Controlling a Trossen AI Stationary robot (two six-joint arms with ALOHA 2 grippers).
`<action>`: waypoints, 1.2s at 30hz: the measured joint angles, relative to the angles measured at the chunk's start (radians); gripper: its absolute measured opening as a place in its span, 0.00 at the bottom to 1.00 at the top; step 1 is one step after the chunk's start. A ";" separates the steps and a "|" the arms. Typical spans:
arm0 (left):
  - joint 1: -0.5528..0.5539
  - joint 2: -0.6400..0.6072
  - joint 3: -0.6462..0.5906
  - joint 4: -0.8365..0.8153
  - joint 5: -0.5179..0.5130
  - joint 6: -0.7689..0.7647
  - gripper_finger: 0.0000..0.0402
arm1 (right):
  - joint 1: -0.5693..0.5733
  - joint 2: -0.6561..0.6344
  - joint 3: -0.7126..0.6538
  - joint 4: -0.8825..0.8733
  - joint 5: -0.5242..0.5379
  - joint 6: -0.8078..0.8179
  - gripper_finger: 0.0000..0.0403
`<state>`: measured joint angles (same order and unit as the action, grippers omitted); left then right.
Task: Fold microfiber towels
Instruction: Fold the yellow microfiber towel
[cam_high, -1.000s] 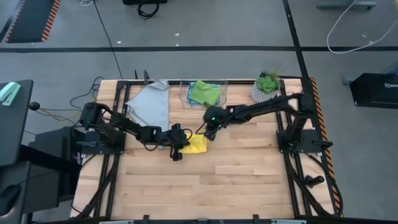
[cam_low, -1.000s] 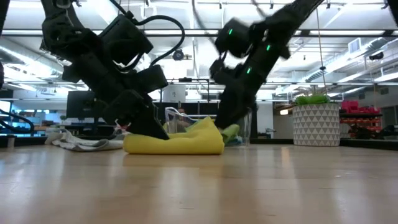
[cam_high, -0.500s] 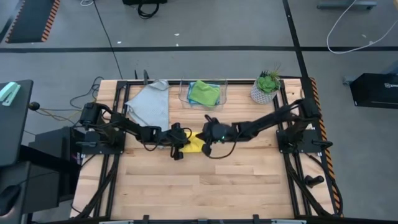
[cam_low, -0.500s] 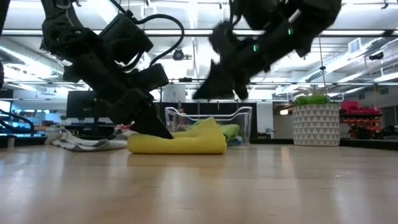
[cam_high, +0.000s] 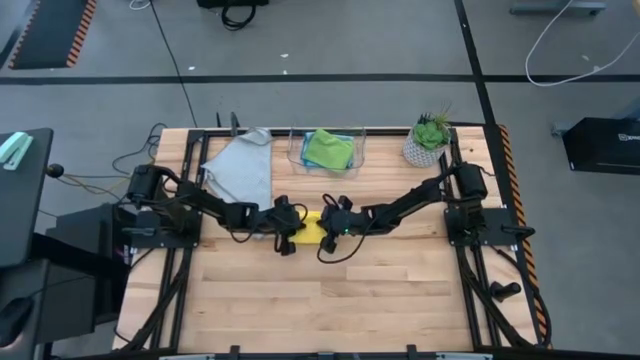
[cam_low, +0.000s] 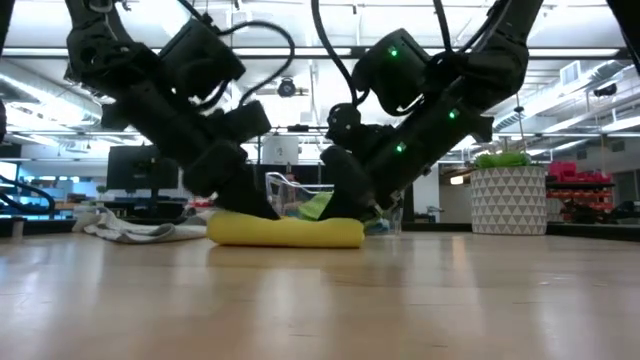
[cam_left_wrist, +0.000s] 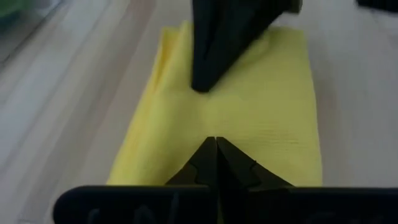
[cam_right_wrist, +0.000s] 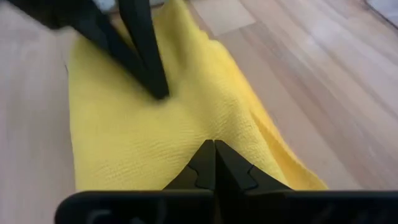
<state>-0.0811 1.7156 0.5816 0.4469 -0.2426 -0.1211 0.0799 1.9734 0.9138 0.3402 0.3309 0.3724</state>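
— From where I stand, the nearest thing past the bare front of the table (cam_high: 330, 300) is the yellow towel (cam_high: 312, 230), lying folded flat as a narrow strip about mid-table.

— And both arms are down on it?

— Yes. The left end effector (cam_left_wrist: 216, 144) comes in from the left, fingers pressed together, tips resting on the yellow cloth. The right end effector (cam_right_wrist: 214, 148) comes in from the right, also pressed together, tips down on the same towel. The two face each other across it, close together.

— Is either one pinching the fabric?

— I cannot tell. Each pair of fingers meets at a point on the surface of the cloth, and I see no fold caught between them.

— From table height it looks like a flat roll.

— It does: a low yellow strip (cam_low: 285, 231) with one dark arm leaning onto each end.

— What is behind it?

— Toward the far edge, a clear bin (cam_high: 328, 150) holds the green towel (cam_high: 329, 148) on top, with a bit of the light blue towel (cam_high: 312, 135) showing at its edge. To the left of the bin the grey towel (cam_high: 243, 165) lies spread and rumpled on the table. At the far right corner stands a potted plant (cam_high: 428, 138) in a white patterned pot.
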 joint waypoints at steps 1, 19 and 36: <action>-0.001 -0.007 0.000 0.005 -0.002 0.001 0.02 | 0.001 0.005 -0.001 0.001 0.002 -0.001 0.01; 0.043 -0.044 -0.024 -0.052 -0.078 0.031 0.01 | 0.002 0.007 -0.001 -0.005 -0.003 -0.035 0.01; 0.054 -0.099 -0.151 0.078 -0.078 0.128 0.02 | 0.001 0.007 -0.001 -0.008 -0.015 -0.090 0.01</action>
<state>-0.0271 1.6168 0.4302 0.5254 -0.3202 0.0068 0.0811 1.9804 0.9127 0.3321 0.3158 0.2819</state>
